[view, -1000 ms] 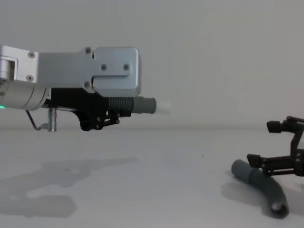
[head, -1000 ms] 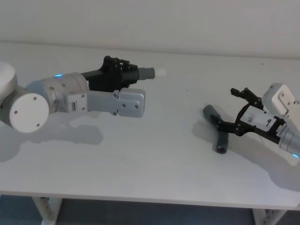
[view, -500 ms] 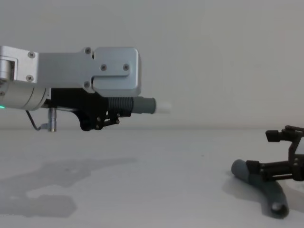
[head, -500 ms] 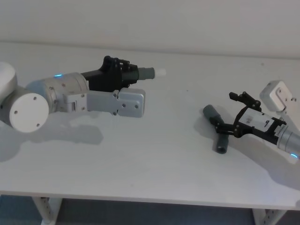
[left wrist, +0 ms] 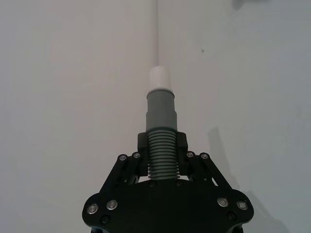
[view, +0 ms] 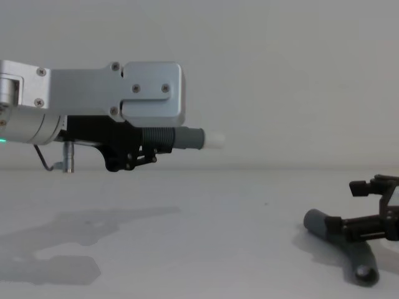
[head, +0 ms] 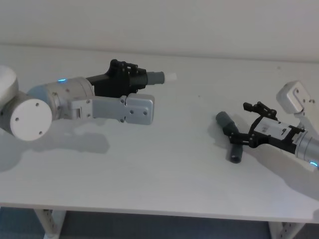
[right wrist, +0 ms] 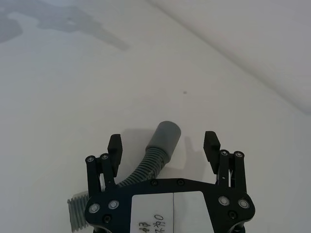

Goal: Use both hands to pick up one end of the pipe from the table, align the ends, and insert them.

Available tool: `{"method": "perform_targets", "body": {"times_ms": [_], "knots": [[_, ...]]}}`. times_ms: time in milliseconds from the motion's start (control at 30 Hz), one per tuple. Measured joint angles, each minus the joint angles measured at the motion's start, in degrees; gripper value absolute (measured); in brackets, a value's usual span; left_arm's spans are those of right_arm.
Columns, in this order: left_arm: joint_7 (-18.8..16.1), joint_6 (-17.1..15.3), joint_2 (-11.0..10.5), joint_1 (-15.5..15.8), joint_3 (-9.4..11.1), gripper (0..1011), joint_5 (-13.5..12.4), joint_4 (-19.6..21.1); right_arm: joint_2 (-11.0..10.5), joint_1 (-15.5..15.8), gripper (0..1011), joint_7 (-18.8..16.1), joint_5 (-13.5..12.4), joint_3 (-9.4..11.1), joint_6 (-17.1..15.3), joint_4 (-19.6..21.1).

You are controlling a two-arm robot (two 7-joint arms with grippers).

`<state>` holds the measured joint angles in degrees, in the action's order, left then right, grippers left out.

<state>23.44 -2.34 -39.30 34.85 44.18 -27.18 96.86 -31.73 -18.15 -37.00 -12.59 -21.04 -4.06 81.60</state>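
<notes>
My left gripper is shut on the short ribbed pipe and holds it level above the table, white tip pointing right. The left wrist view shows the jaws clamping the ribs, with the smooth collar and white tip sticking out. The longer dark pipe lies on the table at the right. My right gripper hovers low over it, open. In the right wrist view its wide cuff sits between the spread fingers, untouched.
A pale wall runs behind the table's far edge. Bare white tabletop stretches between the two arms. The left arm's shadow falls on the table's left side.
My right gripper has sunk lower toward the table and closed in around the long pipe's cuff end, still open. The left arm and its pipe have stayed put.
</notes>
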Motion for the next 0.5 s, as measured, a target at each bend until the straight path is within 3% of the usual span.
{"method": "perform_targets", "body": {"times_ms": [500], "knots": [[0.0, 0.0, 0.0, 0.0, 0.0, 320, 0.0, 0.0, 0.6, -2.8, 1001, -2.7, -4.4, -0.9, -11.2, -1.7]]}}
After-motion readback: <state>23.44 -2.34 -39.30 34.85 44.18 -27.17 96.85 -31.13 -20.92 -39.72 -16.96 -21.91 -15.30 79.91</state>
